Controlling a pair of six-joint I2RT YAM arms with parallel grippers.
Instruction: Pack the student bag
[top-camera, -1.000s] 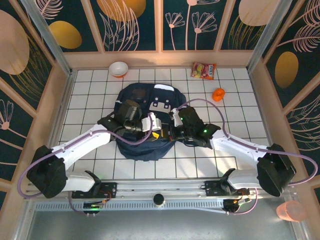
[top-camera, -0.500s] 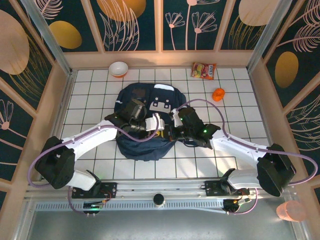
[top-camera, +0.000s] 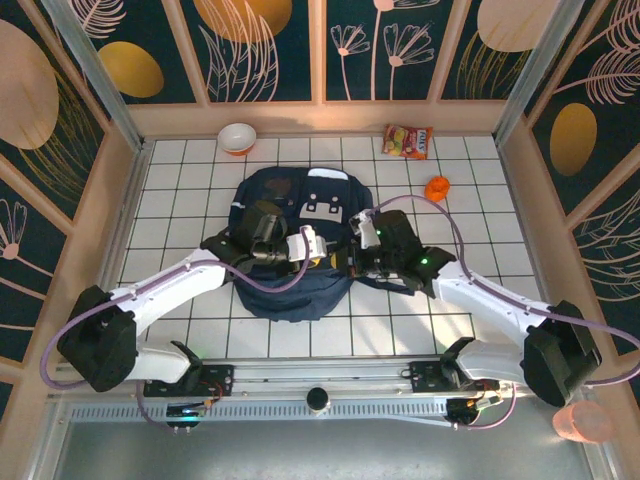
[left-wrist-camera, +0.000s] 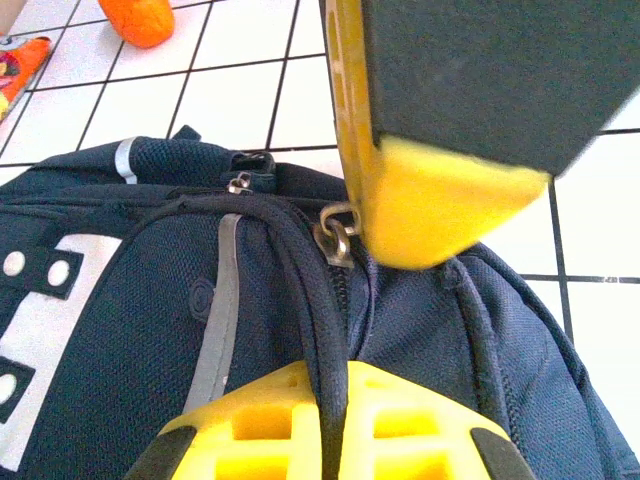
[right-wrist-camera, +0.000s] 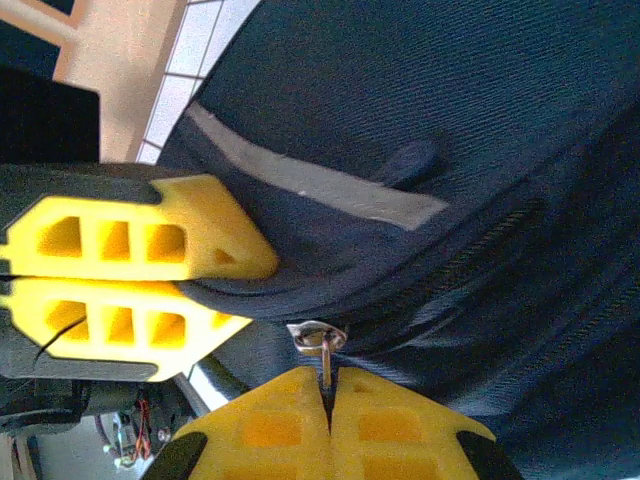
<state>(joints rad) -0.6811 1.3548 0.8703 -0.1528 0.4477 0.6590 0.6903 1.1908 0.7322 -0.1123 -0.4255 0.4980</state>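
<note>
The student bag (top-camera: 300, 195) lies flat in the middle of the white gridded table, navy with a light grey buckle patch. Both grippers meet near its middle. My left gripper (top-camera: 318, 250) is shut on a dark piped seam of the bag (left-wrist-camera: 325, 300), which runs between its yellow fingertips (left-wrist-camera: 250, 410). My right gripper (right-wrist-camera: 328, 378) is shut on the metal zipper pull (right-wrist-camera: 320, 338), just beside the left gripper (right-wrist-camera: 255, 292). In the left wrist view, one yellow finger (left-wrist-camera: 430, 210) of the right gripper sits against the pull (left-wrist-camera: 335, 235). A grey reflective stripe (right-wrist-camera: 310, 185) crosses the fabric.
A white and orange bowl (top-camera: 237, 137) stands at the back left. A snack packet (top-camera: 408, 141) lies at the back right, and a small orange object (top-camera: 437, 188) sits right of the bag. Wooden walls surround the table.
My left gripper has shut on the bag's seam. The right arm has shifted slightly to the right, still gripping the zipper pull.
</note>
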